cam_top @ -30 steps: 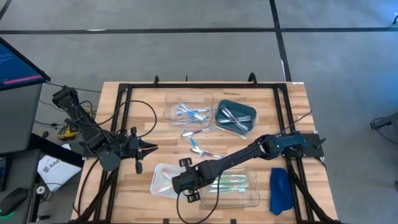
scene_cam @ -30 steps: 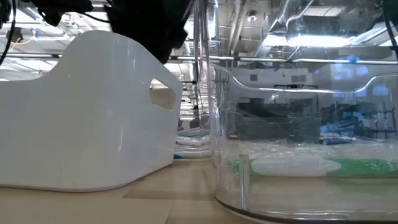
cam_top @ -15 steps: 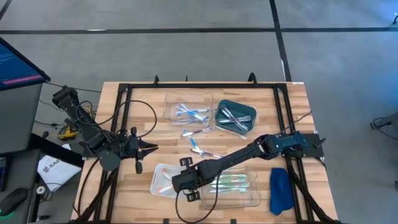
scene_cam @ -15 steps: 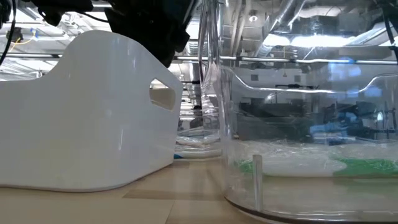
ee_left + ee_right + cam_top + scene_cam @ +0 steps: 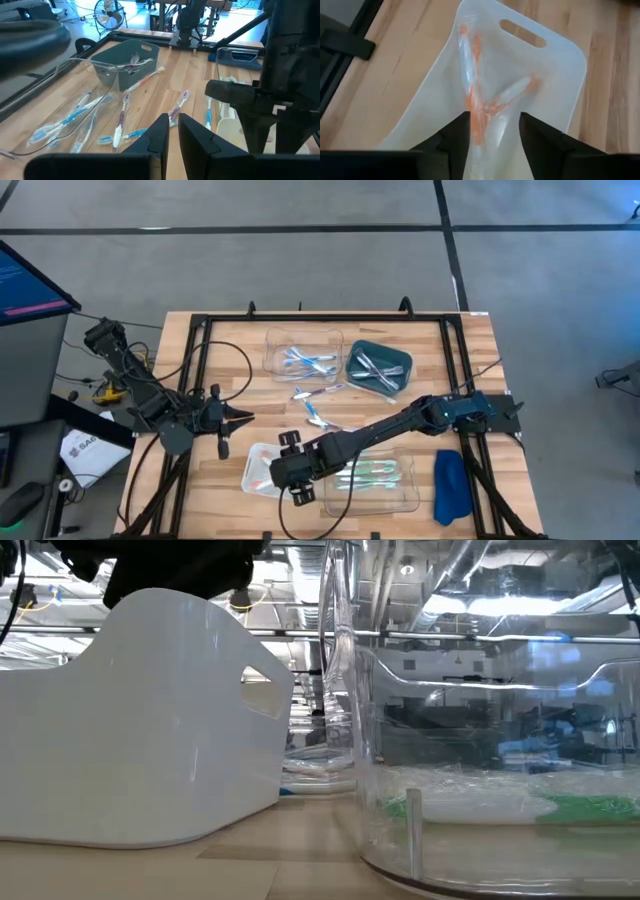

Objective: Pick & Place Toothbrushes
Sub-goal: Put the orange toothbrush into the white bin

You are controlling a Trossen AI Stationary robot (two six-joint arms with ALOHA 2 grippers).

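Your right claw point(image 5: 490, 131) hangs open over the white tray point(image 5: 560, 75), with orange toothbrushes point(image 5: 477, 107) lying inside. Your left claw point(image 5: 172, 131) waits, nearly shut. A few loose toothbrushes point(image 5: 320, 408) are left on the surface point(image 5: 230, 340).

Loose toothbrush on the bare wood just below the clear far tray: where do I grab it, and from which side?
Take the toothbrush mid-handle, coming straight down from above, with the jaws across its thin width. It lies flat on the wood, running roughly left to right in the high view. It is apart from the clear tray, but the blue loose toothbrush crosses it near its left end, so it is crowded there.
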